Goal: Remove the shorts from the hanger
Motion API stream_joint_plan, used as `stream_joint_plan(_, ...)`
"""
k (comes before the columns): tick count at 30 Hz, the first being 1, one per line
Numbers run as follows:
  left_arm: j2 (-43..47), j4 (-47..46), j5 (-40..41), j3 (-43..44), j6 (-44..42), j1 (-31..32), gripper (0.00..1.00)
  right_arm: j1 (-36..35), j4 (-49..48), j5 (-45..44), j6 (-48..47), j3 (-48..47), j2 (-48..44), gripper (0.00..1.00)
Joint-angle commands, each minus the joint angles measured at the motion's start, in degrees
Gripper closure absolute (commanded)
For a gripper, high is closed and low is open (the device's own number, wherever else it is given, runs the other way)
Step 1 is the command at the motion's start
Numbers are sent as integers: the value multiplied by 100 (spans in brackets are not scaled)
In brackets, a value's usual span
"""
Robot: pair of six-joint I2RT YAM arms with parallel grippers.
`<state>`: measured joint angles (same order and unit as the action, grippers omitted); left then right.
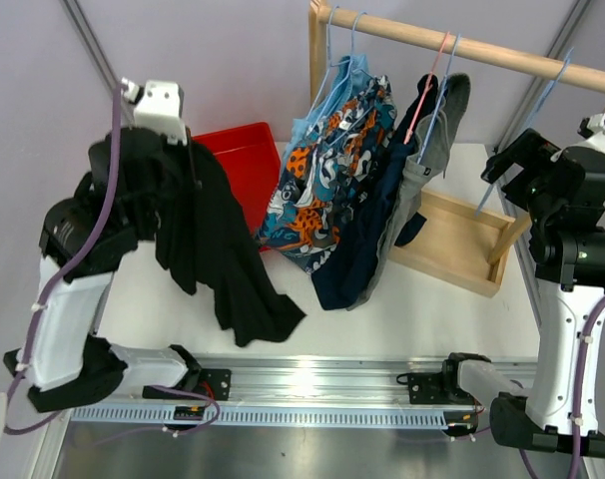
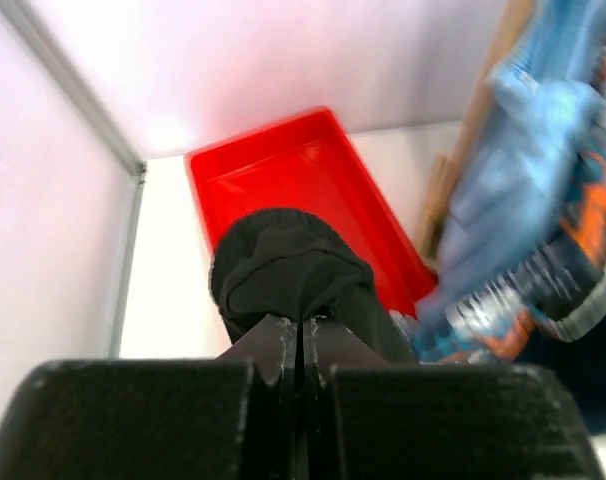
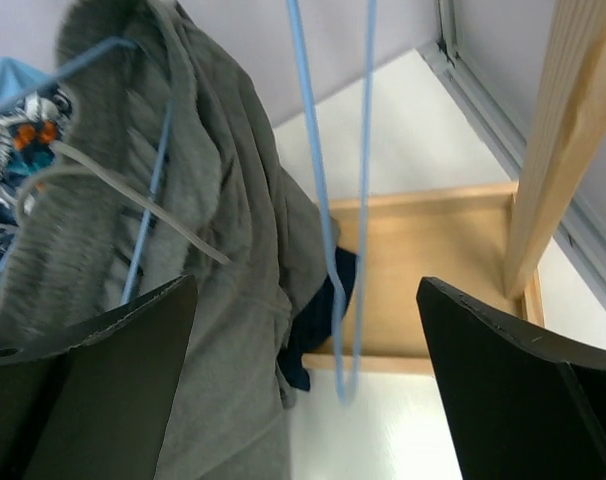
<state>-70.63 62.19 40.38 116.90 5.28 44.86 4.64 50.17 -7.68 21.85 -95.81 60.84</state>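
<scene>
– Several pairs of soft fabric shorts noted on thin wire hangers along the round wooden rail [image 1: 462, 45]. At the left, orange, blue and white patterned pair [image 1: 332, 170] with light blue cloth [image 1: 322, 105] above it. Next, navy pair [image 1: 367, 239]. To the right, grey pair [image 1: 427, 165]. Hung bunched close together, lower ends reaching down near the table.

– And the black pair?

– Off the rack. Black fabric shorts [image 1: 223, 269] dangling from the left gripper [image 2: 301, 325], jaws pressed fully together on a gathered fold. Lower edge appearing to brush the table. Held high, judged so as to carry the cloth toward the rectangular red plastic bin [image 1: 245, 150] just behind.

– Right side?

– Right gripper [image 3: 308, 285] spread wide, nothing between the fingers. Poised facing the bare light-blue wire hanger [image 3: 333, 200], with the grey pair just to its left. Judged ready to take the next garment. Shallow wooden tray [image 1: 462, 249] lying under the rail's right half, likely the foot of the rack. Dark corner of fabric drooping over its left edge.

– Surface and room?

– Smooth white tabletop [image 1: 402, 309], slightly glossy. Ribbed aluminium mounting rail [image 1: 312, 384] along the near edge, carrying both arm bases. Plain pale lilac walls [image 1: 233, 50] on all visible sides, with grey metal struts [image 1: 93, 40] at the corners.
</scene>
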Motion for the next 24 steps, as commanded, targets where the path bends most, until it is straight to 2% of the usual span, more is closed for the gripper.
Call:
stream_joint_plan(1,-608,-630,-1039,683,-379,-854,100,37,-192,21,91,298,-352,1)
stream_joint_plan(4,-1303,-804,-1392,1413,-264,-1426,100,37,-306,74,180,528,-511,1)
stream_joint_plan(6,-1958,-920,-1769,2297,-98,-1899,100,37,-333,83,223,721,-678,1)
stream_joint_plan(9,-2656,-1094,-2043,3135,-18,-2322,100,37,-272,135,232,880,-871,1)
stream_joint_plan(13,-3131,-2436,-1850,2435,-360,-2587,100,37,-61,118,206,941,-1205,1)
stream_joint_plan(16,-3762,-2712,-1955,2425,-309,-2851,100,37,45,136,197,942,-1557,1)
stream_joint_plan(17,-3922,-2695,-2042,2460,-160,-2938,91,37,132,135,223,898,-1636,1)
stream_joint_plan(18,-4062,-2678,-2043,2469,-107,-2948,74,37,159,135,258,793,-1758,1)
stream_joint_plan(19,-4290,-2616,-2017,2408,-54,-2948,5,37,168,222,328,731,-1829,1)
stream_joint_plan(20,-4397,-2538,-2025,2416,86,-2957,1,28,81,336,329,678,-1891,1)
stream_joint_plan(22,-4485,-2231,-2034,2373,245,-2957,1,28,-103,661,338,529,-2023,1)
stream_joint_plan(24,-4329,-2124,-1982,2181,447,-2948,1,28,-385,1443,320,380,-2015,1)
